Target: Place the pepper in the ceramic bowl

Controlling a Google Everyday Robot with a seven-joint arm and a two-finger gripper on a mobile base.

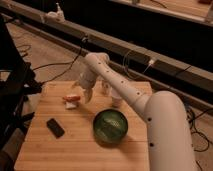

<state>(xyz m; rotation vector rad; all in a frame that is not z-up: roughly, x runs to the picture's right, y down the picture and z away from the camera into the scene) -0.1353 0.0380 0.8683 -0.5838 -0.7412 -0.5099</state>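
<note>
Just beside the pepper point(73, 97) hangs the gripper point(86, 96) — whether touching, unclear.

wooden table point(75, 150), bowl point(110, 126), pepper point(73, 97), cup point(116, 99), gripper point(88, 96) beside pepper

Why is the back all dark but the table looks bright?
Camera view: warm light falls on the wooden table, the ceramic bowl and the white arm, while the background lies in deep shade. Camera view: the pincer, low over the table beside the pepper, is lit too.
</note>
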